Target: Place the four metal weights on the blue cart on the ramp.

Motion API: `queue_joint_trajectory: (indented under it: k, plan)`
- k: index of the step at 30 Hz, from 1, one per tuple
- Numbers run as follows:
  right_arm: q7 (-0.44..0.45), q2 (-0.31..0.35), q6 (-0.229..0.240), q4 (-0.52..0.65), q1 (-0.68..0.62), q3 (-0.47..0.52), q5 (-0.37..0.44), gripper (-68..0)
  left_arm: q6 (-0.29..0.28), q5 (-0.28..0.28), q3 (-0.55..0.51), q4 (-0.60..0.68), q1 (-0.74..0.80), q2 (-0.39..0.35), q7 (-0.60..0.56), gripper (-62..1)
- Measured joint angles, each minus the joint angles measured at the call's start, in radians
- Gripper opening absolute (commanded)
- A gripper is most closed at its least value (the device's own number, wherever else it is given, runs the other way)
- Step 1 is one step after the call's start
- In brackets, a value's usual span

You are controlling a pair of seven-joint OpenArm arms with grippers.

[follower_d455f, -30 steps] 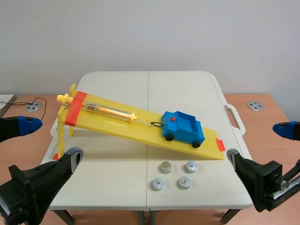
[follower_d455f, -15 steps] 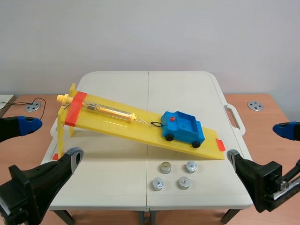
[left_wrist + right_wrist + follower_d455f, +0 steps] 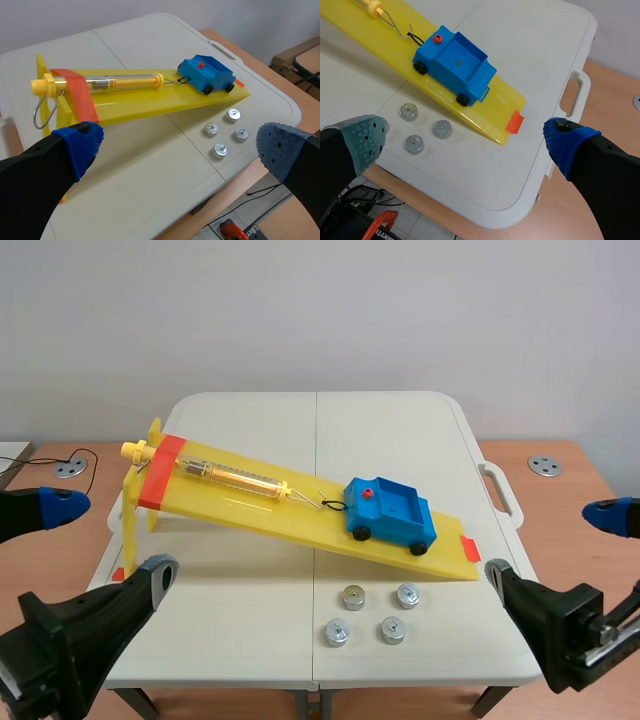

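Note:
The blue cart [image 3: 390, 510] rests low on the yellow ramp [image 3: 250, 502], hooked to a spring scale [image 3: 230, 477]; its tray is empty [image 3: 457, 60]. Four round metal weights lie on the white table just below the ramp's low end: two nearer the ramp [image 3: 352, 597] [image 3: 408, 594] and two nearer the front edge [image 3: 336, 632] [image 3: 393, 630]. My left gripper [image 3: 100, 540] is open off the table's front left corner. My right gripper [image 3: 550, 545] is open off the front right corner. The right wrist view shows only three weights [image 3: 441, 129]; the left wrist view shows all of them [image 3: 220, 150].
The ramp's high end stands on yellow legs [image 3: 135, 510] at the table's left. A white folding table [image 3: 320, 430] with a handle [image 3: 500, 490] on its right edge sits over wooden desks [image 3: 560, 490]. An orange tool [image 3: 377, 227] lies on the floor below.

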Motion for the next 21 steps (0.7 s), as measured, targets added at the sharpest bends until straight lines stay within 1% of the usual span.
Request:
queue_joint_trajectory:
  k: [7, 17, 21]
  plan:
    - [0.004, 0.003, 0.003, 0.003, -0.004, 0.0, 0.0, -1.6, 0.0, 0.0, -0.002, 0.002, 0.0, -0.014, -0.003, 1.4]
    - [0.014, 0.007, 0.003, 0.01, -0.005, 0.003, 0.0, -1.6, 0.0, 0.0, -0.006, 0.014, 0.0, -0.013, -0.015, 1.4]
    - [0.014, -0.027, 0.003, 0.01, -0.005, 0.005, 0.0, -1.6, 0.0, 0.0, -0.006, 0.014, 0.0, 0.0, -0.015, 1.4]
